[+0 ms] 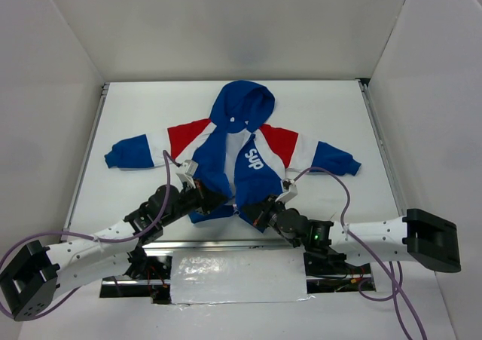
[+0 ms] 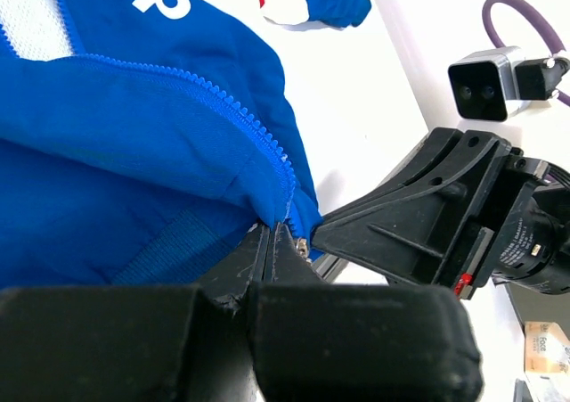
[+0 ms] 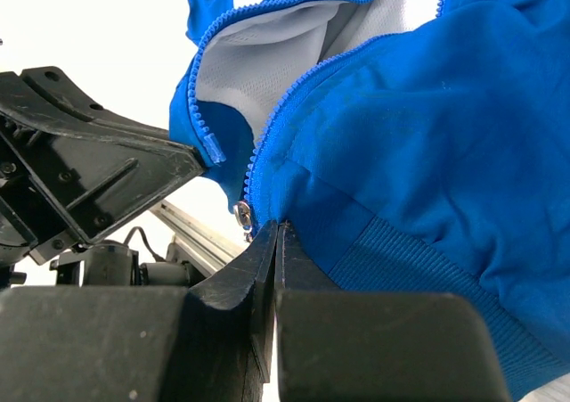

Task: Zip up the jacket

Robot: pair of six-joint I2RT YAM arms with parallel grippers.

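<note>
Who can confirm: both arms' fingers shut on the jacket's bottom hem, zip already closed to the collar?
The zip is open, not closed. The right wrist view shows its two rows apart with white lining between. The rest holds: left fingers and right fingers are shut on the jacket at its bottom hem.

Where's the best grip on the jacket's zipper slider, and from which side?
Pinch the small metal slider at the bottom end of the zipper teeth, right beside where the right gripper is shut on the jacket hem. Probably come from below the hem, fingers across the zipper line: the teeth run up away from it. Any pull tab is too small to see.
</note>
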